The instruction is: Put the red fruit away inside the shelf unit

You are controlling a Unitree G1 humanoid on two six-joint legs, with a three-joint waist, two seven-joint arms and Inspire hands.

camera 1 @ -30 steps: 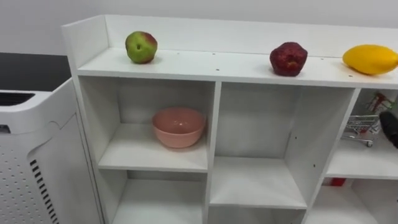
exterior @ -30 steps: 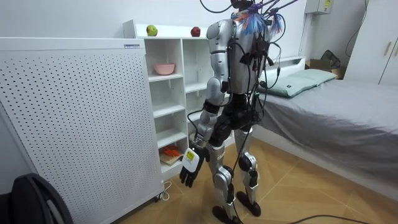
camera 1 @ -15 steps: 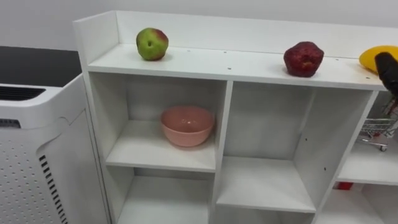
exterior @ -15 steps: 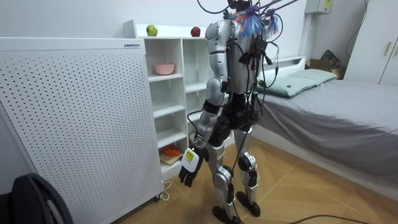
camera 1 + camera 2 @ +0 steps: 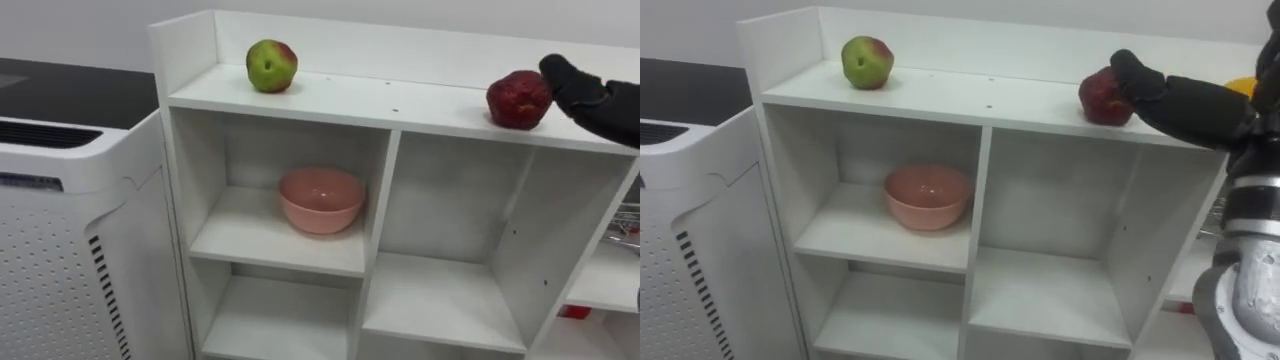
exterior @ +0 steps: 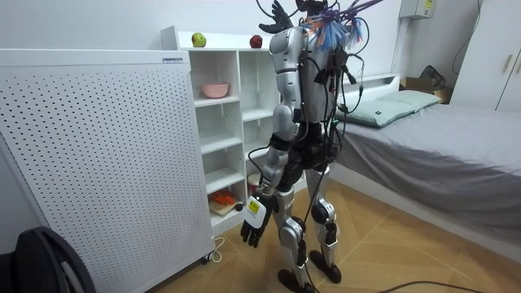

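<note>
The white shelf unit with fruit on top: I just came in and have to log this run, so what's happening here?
The robot stands facing the white shelf unit. Its right hand is raised to the top board, fingers spread right beside the dark red fruit and not closed on it. Its left hand hangs open by its thigh. A green-red apple sits at the top's left end, and a pink bowl is in the upper left compartment.

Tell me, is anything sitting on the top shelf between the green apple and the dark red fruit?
No. In both eye views the top shelf is bare between the green apple and the dark red fruit.
</note>
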